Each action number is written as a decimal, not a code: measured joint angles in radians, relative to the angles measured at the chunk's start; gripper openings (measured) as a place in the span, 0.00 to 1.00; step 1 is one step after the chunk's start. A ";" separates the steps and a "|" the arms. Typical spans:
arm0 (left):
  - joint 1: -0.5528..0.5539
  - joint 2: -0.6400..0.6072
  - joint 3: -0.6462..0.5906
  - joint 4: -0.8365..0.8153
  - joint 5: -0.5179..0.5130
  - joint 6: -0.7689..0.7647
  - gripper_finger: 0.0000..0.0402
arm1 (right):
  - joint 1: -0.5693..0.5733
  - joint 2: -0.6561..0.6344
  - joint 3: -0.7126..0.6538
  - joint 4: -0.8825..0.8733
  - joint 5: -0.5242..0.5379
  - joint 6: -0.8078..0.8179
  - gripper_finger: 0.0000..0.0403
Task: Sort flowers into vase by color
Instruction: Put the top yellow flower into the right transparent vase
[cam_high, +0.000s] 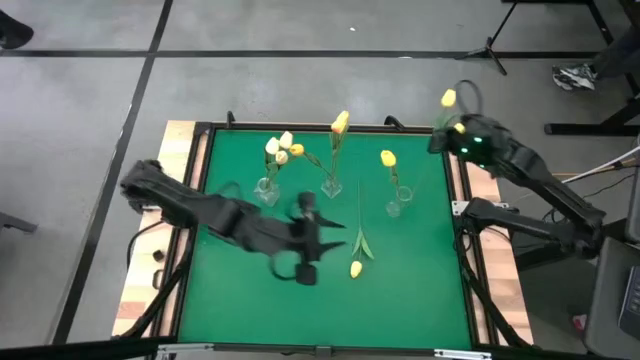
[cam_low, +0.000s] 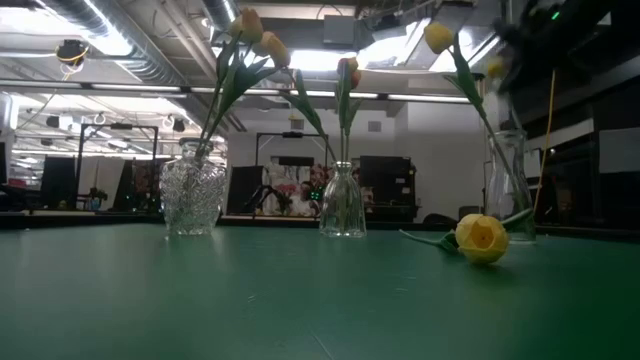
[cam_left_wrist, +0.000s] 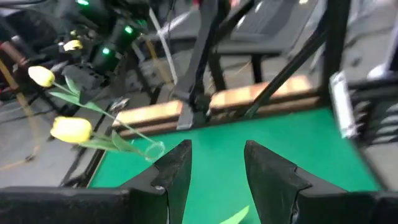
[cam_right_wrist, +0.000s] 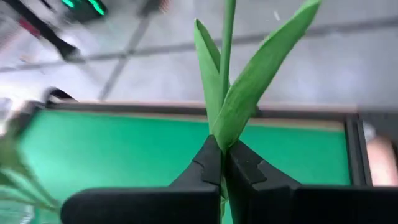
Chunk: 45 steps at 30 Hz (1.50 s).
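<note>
three vases (cam_high: 330, 186) on the counter (cam_high: 240, 300) already hold tulips; one yellow tulip (cam_high: 357, 268) lies loose mid-counter beside the empty, part-open left tool (cam_high: 308, 262), while the right tool (cam_high: 443, 138) pinches another tulip (cam_high: 448, 98) at the far right corner.

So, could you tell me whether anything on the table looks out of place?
One yellow tulip lies flat on the green mat, in front of the three vases, while the other table flowers stand in vases. The right gripper holds another stem.
</note>
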 joint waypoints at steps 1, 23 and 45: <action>-0.002 -0.039 -0.020 0.008 0.016 0.000 0.36 | 0.000 -0.033 0.009 0.004 0.000 -0.026 0.00; -0.018 -0.821 -0.843 0.679 -0.085 -0.022 0.36 | 0.000 -0.343 -0.001 0.307 -0.587 -0.438 0.00; -0.018 -0.841 -0.859 0.685 -0.200 -0.011 0.36 | 0.000 -0.352 -0.230 0.589 -0.680 -0.559 0.00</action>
